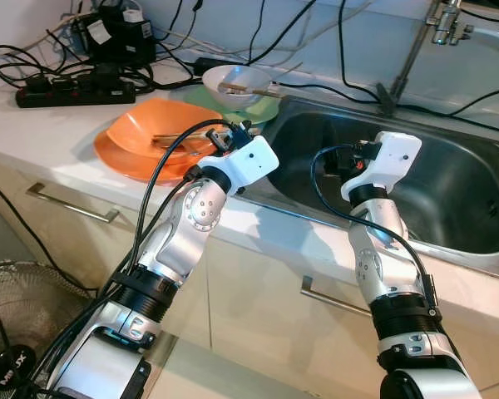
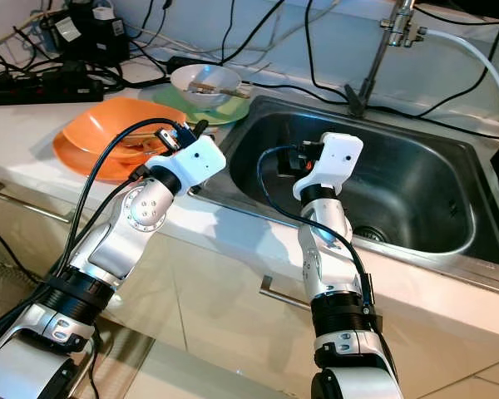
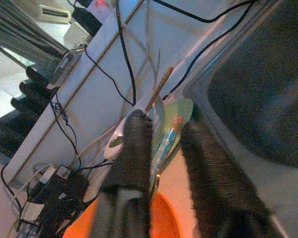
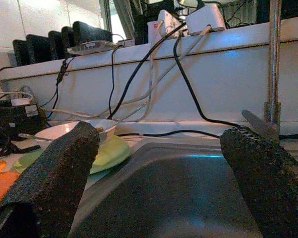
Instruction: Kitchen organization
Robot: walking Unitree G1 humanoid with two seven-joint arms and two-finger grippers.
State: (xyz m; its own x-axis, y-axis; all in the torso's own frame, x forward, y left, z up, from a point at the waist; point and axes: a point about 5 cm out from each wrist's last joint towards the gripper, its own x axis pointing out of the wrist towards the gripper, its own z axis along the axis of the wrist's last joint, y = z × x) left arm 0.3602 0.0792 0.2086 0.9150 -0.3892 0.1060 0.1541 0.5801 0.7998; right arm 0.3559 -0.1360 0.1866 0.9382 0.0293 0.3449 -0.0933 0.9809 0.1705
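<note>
An orange bowl (image 1: 141, 125) sits on an orange plate (image 1: 108, 156) on the counter, with chopsticks (image 1: 179, 140) lying in it. My left gripper (image 3: 166, 124) hovers at the bowl's right rim, open. One chopstick (image 3: 164, 146) runs between its fingers (image 3: 136, 144), close to one of them. Behind stand a white bowl (image 1: 237, 83) with chopsticks and a green plate (image 1: 262, 110). My right gripper (image 4: 161, 134) is open over the left part of the steel sink (image 1: 449, 179), with nothing between its fingers.
A tap (image 1: 445, 21) rises behind the sink. A black power strip (image 1: 75, 87) and many cables lie at the counter's back left. Cupboard handles (image 1: 71, 204) run below the counter edge. A fan (image 1: 17, 303) stands on the floor at the left.
</note>
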